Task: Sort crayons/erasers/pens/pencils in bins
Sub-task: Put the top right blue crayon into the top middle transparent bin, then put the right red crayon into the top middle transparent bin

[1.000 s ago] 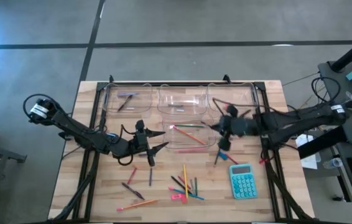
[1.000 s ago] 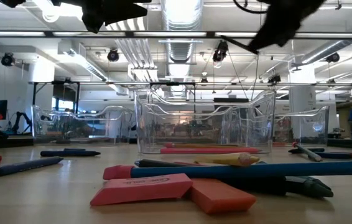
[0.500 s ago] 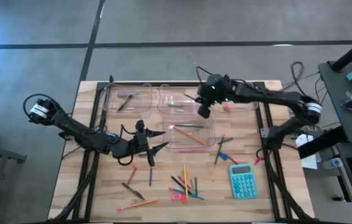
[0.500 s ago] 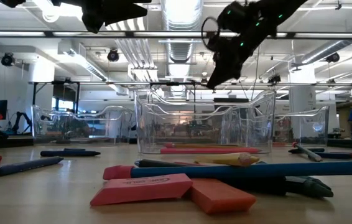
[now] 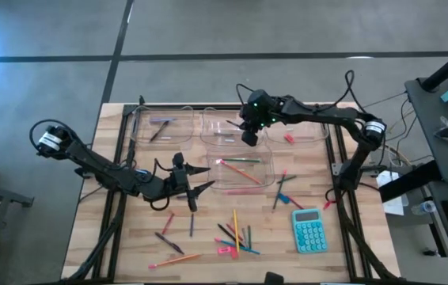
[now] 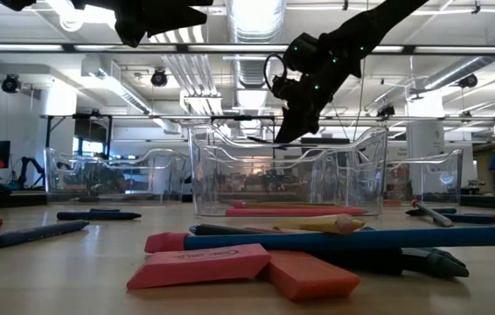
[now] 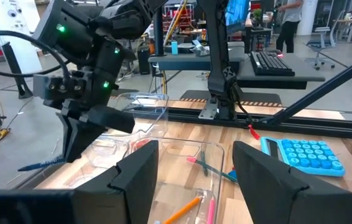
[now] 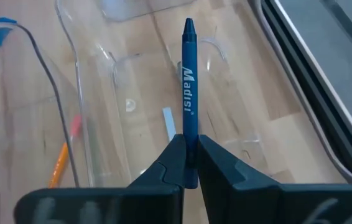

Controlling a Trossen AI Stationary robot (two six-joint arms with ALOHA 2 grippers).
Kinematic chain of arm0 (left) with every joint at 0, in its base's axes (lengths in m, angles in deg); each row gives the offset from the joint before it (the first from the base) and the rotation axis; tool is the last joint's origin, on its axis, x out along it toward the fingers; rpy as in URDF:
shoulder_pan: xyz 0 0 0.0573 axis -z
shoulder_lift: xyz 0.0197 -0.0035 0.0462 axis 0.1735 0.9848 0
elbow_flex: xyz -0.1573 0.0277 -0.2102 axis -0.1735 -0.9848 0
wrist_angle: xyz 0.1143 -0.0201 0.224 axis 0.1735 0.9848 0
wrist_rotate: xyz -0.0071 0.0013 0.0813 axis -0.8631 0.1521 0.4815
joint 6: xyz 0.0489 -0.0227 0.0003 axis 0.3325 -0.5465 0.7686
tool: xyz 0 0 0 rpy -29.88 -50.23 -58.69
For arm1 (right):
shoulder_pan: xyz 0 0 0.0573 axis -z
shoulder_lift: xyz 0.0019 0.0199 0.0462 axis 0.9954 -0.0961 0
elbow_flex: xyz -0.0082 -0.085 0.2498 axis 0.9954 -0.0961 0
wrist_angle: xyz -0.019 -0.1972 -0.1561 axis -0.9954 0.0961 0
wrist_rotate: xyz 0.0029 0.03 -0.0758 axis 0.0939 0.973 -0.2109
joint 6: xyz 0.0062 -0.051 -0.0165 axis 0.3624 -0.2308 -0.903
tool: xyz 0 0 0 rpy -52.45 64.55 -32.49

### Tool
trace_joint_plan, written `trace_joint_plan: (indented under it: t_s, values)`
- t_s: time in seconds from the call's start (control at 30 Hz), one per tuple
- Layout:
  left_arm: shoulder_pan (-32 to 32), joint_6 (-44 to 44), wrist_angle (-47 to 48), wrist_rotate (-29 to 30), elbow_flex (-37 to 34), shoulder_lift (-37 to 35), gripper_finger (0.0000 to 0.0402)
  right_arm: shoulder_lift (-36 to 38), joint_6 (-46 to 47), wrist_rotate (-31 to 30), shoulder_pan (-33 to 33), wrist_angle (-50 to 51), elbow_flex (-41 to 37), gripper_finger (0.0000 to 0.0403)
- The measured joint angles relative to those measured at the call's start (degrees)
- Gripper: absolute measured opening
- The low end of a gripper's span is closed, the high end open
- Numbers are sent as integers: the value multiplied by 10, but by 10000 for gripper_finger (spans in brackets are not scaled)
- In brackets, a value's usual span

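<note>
Above the middle bin of the back row hangs the right gripper, its fingers closed tight on a blue pen that sticks out straight ahead of the fingertips, with the pointed end farthest from them. Just in front of this gripper stands another bin with pencils lying inside. The left gripper waits beside that front bin, on its left, with the fingers spread apart and nothing between them. Nearer the front edge of the table, loose pens, pencils and a teal calculator lie scattered.
</note>
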Motion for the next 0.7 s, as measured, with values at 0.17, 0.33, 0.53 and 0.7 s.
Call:
trace_joint_plan:
  t_s: [0.17, 0.33, 0.53, 0.7]
  values:
    - [0, 0, 0, 0, 0, 0, 192, 2, 4, 0, 0, -3, -1, 23]
    - [0, 0, -1, 0, 0, 0, 192, 9, 14, 1, 0, -3, -2, 36]
    - [0, 0, -2, 0, 0, 0, 192, 18, 30, 2, 0, 3, -2, 105]
    - [0, 0, -2, 0, 0, 0, 192, 39, 36, 2, -1, 33, -2, 153]
